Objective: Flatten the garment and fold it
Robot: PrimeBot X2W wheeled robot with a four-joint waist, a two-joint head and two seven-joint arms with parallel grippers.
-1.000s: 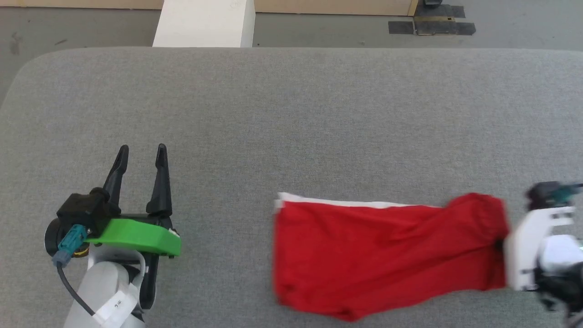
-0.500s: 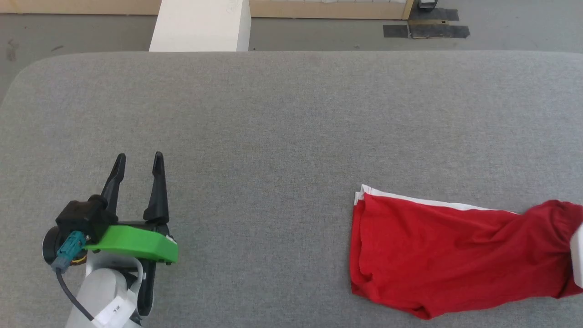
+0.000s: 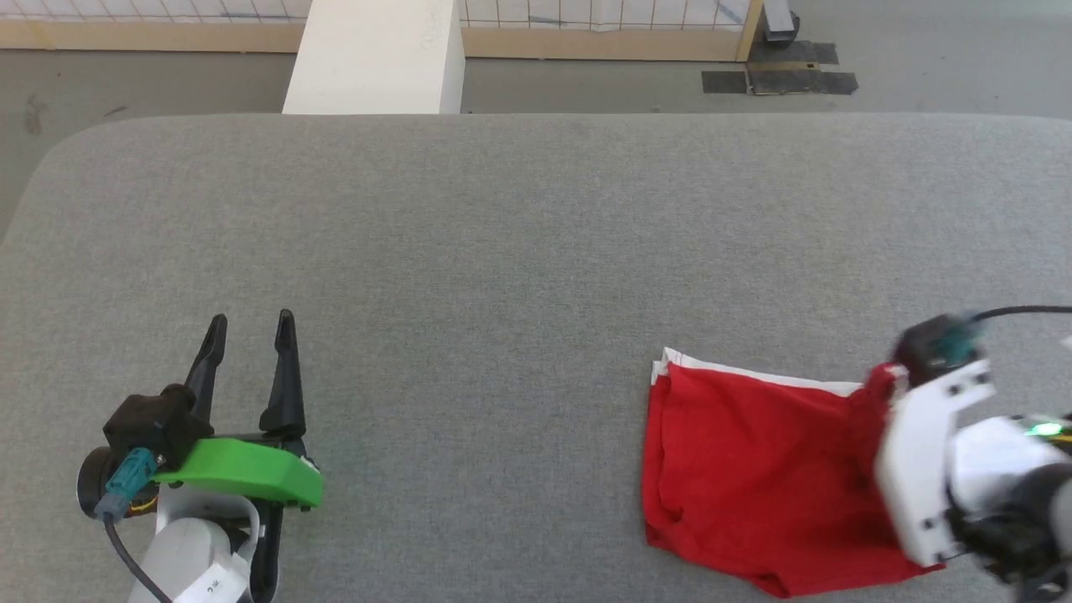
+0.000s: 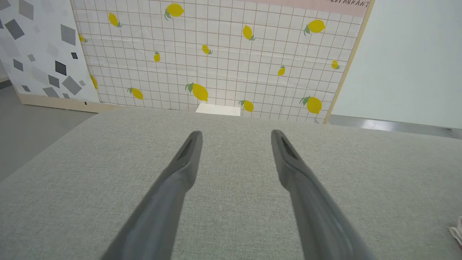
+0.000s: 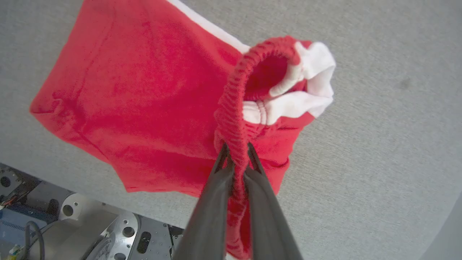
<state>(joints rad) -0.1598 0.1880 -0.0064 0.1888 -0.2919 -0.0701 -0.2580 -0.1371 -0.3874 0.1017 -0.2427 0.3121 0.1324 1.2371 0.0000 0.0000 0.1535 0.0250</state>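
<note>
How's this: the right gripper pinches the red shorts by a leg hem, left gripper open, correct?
No. The right wrist view shows the right gripper pinching the red shorts by the elastic waistband, not a leg hem. The left gripper is open.

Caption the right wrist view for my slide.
Right gripper pinching the gathered waistband of the red shorts, whose legs lie spread on the grey table.

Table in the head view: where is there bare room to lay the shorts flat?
The widest bare patch of the table lies between the open left gripper and the shorts, up to the far edge. The strip beyond the shorts is bare too. It is crowded at the near right, where the right gripper is shut on the waistband.
</note>
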